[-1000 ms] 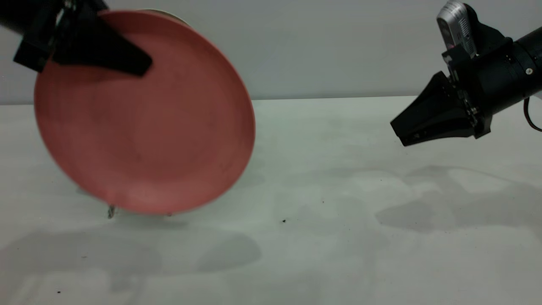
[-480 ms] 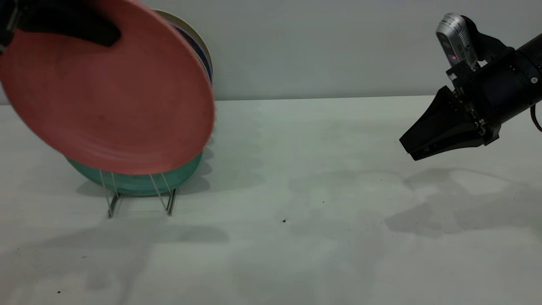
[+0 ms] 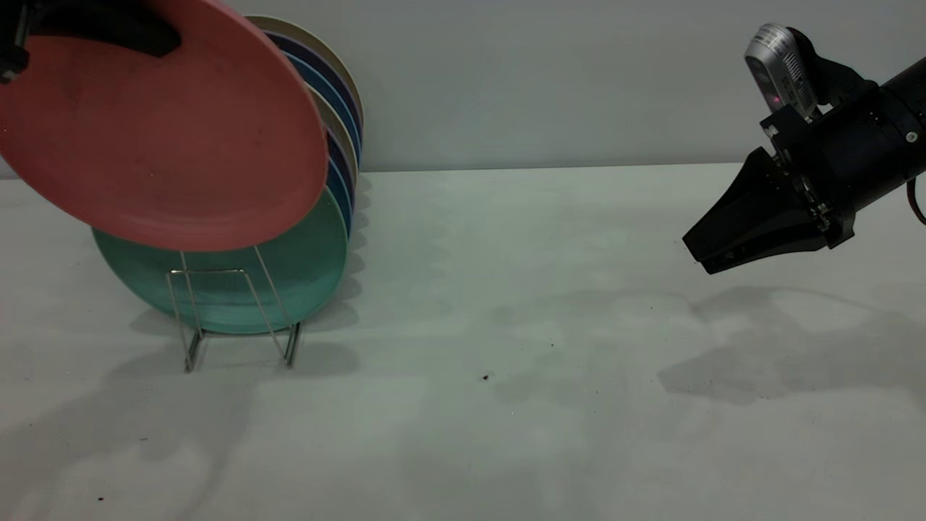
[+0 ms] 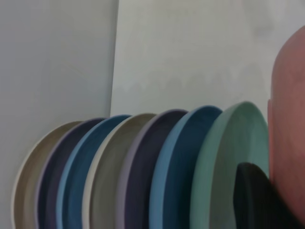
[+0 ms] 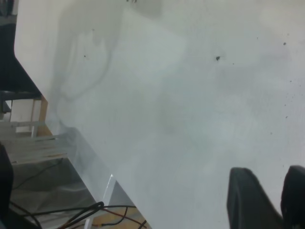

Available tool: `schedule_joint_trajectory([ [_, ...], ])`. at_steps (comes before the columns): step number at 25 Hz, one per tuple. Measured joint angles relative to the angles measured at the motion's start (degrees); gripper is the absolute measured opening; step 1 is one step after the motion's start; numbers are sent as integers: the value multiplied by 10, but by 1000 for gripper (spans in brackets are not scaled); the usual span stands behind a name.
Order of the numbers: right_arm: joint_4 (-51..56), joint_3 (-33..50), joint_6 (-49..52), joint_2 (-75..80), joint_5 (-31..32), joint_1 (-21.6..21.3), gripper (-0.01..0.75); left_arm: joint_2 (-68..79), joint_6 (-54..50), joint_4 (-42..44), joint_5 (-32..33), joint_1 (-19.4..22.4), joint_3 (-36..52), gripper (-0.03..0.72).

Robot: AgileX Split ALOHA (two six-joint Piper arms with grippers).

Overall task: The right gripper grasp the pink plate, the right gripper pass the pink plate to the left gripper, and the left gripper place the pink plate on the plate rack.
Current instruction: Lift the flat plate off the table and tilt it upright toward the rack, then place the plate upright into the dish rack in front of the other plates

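The left gripper [image 3: 101,29] sits up at the eleven o'clock corner of the exterior view, clamped on the upper rim of the pink plate [image 3: 163,130], and the plate hangs tilted in the air, its face turned toward the camera, its lower edge overlapping the top of the teal-green plate [image 3: 289,275] that stands foremost in the plate rack [image 3: 239,318]. The pink plate is above the rack, not seated in it; the rack's front wire loop shows bare just under the pink rim, at about six o'clock from the plate's centre. Behind the teal one runs a row of upright plates [image 3: 340,130] in blue, cream and dark purple, fanning toward the back wall. From the left wrist view that same row [image 4: 119,181] lines up edge on, teal nearest, with the pink plate's rim [image 4: 288,133] close alongside and one black finger [image 4: 257,198] against it. Over at three o'clock, well apart from the rack, the right gripper [image 3: 705,250] hovers above the table [image 3: 506,420], nose angled down toward seven o'clock, holding nothing; in the right wrist view its two fingertips [image 5: 248,200] stand a little apart over bare tabletop.
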Motion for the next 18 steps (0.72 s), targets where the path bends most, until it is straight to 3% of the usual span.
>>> schedule_joint_trajectory([
  [9, 0, 0, 1, 0, -1, 0, 199, 1, 0, 14, 19, 0, -7, 112],
  [18, 0, 0, 3, 0, -1, 0, 206, 40, -15, 14, 42, 0, -74, 112],
])
